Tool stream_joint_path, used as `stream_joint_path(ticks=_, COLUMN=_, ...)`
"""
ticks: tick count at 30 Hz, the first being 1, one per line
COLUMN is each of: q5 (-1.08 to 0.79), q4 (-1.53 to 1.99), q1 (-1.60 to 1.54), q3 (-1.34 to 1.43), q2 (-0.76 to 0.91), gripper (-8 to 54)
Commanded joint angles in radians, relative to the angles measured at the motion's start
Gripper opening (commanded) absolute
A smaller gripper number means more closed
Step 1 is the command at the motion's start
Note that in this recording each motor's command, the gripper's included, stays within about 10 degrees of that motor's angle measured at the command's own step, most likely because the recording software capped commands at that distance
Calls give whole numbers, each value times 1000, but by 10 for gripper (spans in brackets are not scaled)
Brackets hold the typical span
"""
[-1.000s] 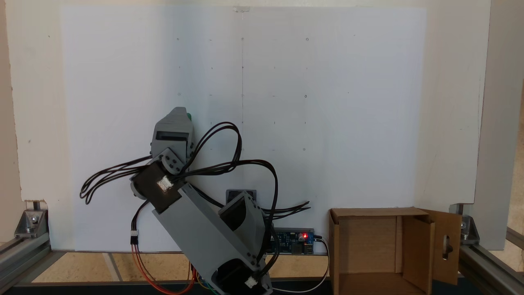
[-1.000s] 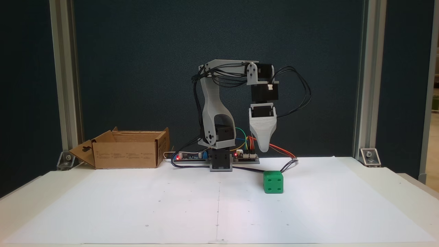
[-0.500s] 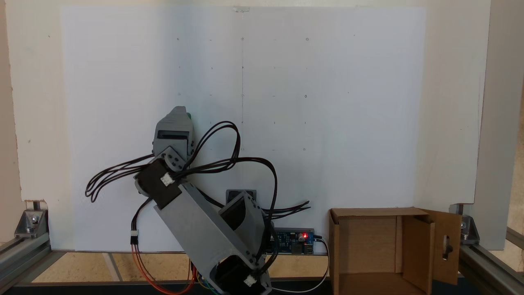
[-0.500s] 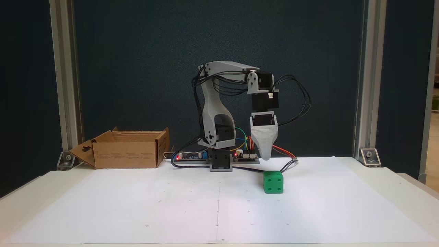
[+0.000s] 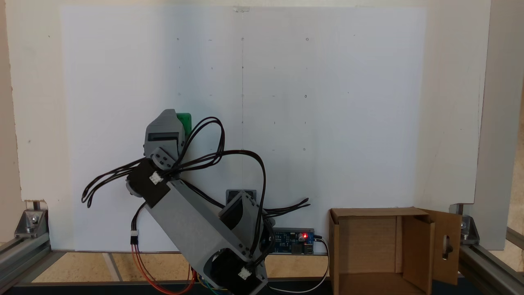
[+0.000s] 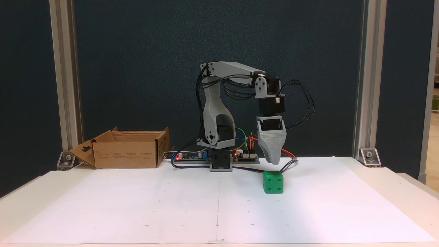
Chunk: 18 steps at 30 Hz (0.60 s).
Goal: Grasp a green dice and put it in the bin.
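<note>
On the white paper sheet (image 6: 137,202) covering the tabletop, front-on fixed view: small bright green dice (image 6: 273,182), a rounded-edged cube with recessed pips, sits right of the centre line, toward the far edge. Grey printed gripper (image 6: 273,160) hangs tip-down just above it, apart; one tip shows, so open or closed cannot be told. Brown corrugated cardboard bin (image 6: 127,151) stands at the far left corner, well apart.

Top-down fixed view: dice (image 5: 185,121) peeks out beside the gripper body; bin (image 5: 368,246) open at the lower right.

Handling, judged: likely light, rigid, smooth plastic, possibly slippery; pinch two opposite flat faces at mid-height, squarely, avoiding rounded corners.
</note>
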Motion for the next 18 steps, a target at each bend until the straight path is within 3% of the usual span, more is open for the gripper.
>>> stream_joint_path(ticks=1, q5=78, q4=-18, q1=2, q3=-23, q2=3, gripper=417)
stream_joint_path(ticks=18, q5=95, q4=-67, q1=34, q3=-23, q2=-89, gripper=426)
